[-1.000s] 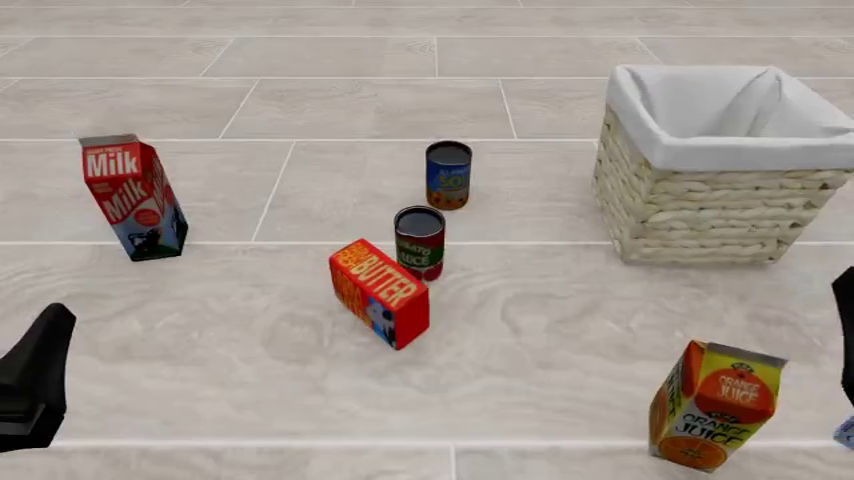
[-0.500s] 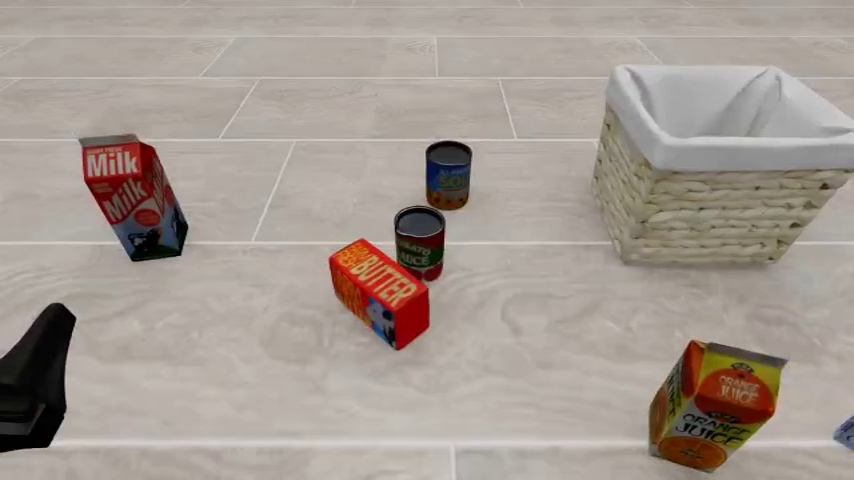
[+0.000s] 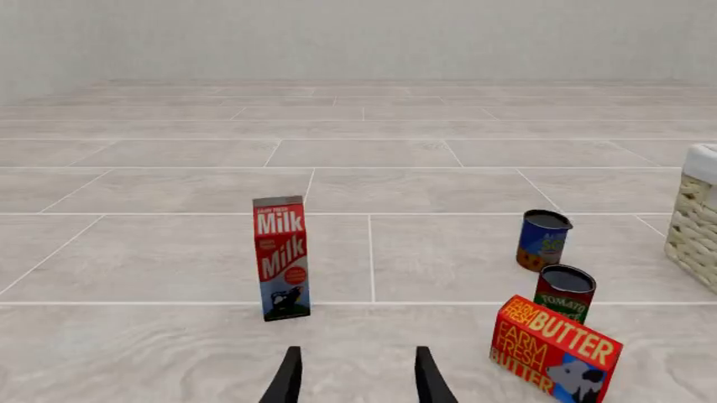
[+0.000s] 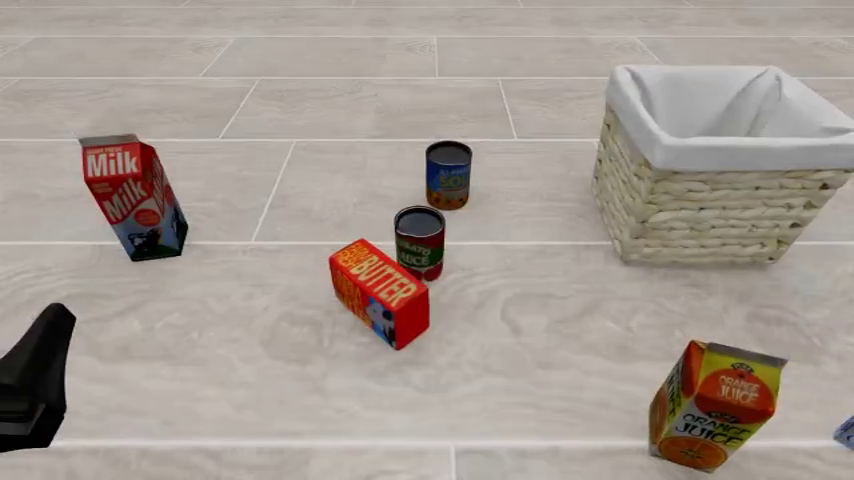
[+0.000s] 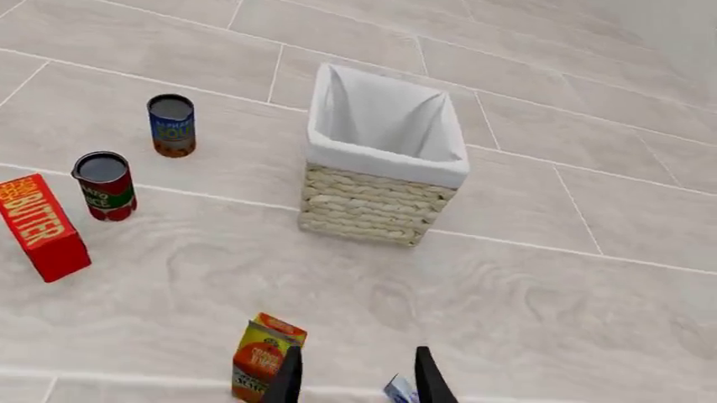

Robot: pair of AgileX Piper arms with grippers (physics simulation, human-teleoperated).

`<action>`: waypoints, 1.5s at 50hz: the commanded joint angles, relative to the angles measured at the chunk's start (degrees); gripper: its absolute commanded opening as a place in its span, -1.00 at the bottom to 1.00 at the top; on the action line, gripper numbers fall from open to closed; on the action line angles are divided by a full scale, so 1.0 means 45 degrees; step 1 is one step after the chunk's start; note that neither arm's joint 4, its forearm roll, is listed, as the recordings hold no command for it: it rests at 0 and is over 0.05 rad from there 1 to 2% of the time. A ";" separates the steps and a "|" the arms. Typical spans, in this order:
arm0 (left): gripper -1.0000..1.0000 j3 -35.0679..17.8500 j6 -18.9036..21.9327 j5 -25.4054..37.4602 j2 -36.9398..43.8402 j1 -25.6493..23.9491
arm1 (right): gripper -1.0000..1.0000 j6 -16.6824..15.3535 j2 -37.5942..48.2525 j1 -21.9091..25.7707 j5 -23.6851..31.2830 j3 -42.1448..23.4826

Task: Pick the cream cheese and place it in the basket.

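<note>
The cream cheese (image 5: pixel 400 389) is a small pale blue and white packet lying on the table beside the orange juice carton (image 5: pixel 264 357). In the front view only a sliver of the cream cheese (image 4: pixel 846 432) shows at the right edge. The basket (image 4: pixel 721 205), woven wicker with a white lining, stands at the back right, and the basket (image 5: pixel 384 206) looks empty in the right wrist view. My right gripper (image 5: pixel 356 365) is open, high above the table, holding nothing. My left gripper (image 3: pixel 356 369) is open and empty, low at the front left.
A milk carton (image 4: pixel 131 198) stands at the left. A red butter box (image 4: pixel 380 292) and two cans (image 4: pixel 419 242) (image 4: pixel 449 174) are in the middle. The orange juice carton (image 4: pixel 715 405) stands at the front right. The left arm (image 4: pixel 34 385) shows at the front left edge.
The right arm, seen at the front view's right edge one second ago, has left that view. The left arm and all objects are where they were.
</note>
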 commanded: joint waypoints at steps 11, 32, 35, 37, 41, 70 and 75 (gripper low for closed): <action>1.00 0.0000 0.0000 0.0000 0.0000 0.0000 | 1.00 -0.3077 0.2646 -0.1896 0.2790 -0.1281; 1.00 0.0000 0.0000 0.0000 0.0000 0.0000 | 1.00 -0.6840 0.5143 -0.3863 0.2089 0.0737; 1.00 0.0000 0.0000 0.0000 0.0000 0.0000 | 1.00 -0.7671 0.5757 -0.4551 0.1949 0.0314; 1.00 0.0000 0.0000 0.0000 0.0000 0.0000 | 1.00 -0.8065 0.5949 -0.4797 0.2216 0.0043; 1.00 0.0000 0.0000 0.0000 0.0000 0.0000 | 1.00 -0.9060 0.6200 -0.5414 0.2343 0.0087; 1.00 0.0000 0.0000 0.0000 0.0000 0.0000 | 1.00 -1.3324 0.9578 -0.9581 -0.1199 0.1845; 1.00 0.0000 0.0000 0.0000 0.0000 0.0000 | 1.00 -1.3552 0.9785 -0.9720 -0.1574 0.2119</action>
